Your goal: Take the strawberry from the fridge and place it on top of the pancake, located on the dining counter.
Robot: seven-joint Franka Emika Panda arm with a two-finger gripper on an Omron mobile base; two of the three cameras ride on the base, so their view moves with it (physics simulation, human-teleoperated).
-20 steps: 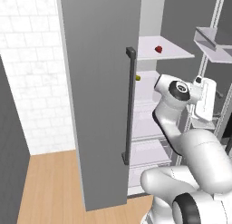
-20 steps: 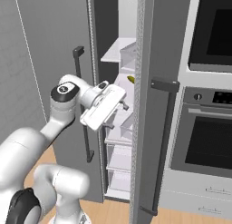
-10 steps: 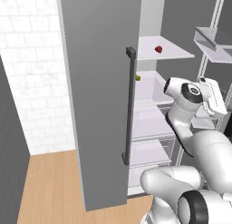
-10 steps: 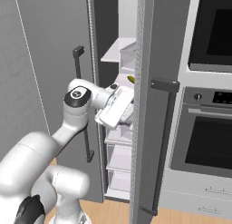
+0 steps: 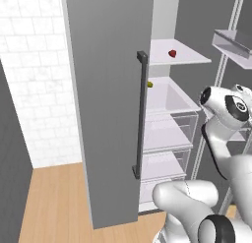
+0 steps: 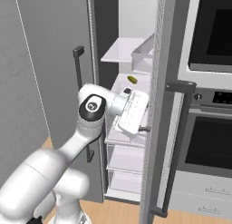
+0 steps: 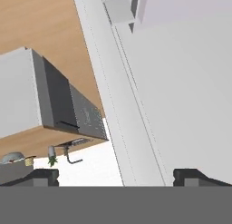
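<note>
White shelves lined the open fridge (image 5: 108, 109). On its upper shelf sat the strawberry (image 5: 172, 53), above a small yellow fruit (image 5: 149, 84). Below the strawberry's shelf, the jaws (image 7: 115, 177) stood wide, holding nothing.

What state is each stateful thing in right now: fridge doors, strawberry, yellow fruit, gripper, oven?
fridge: right door swung open, left door shut, shelves exposed.
strawberry: lying on the upper white shelf, untouched.
yellow fruit: resting on the shelf below, untouched.
gripper: open, empty.
oven: door closed.
</note>
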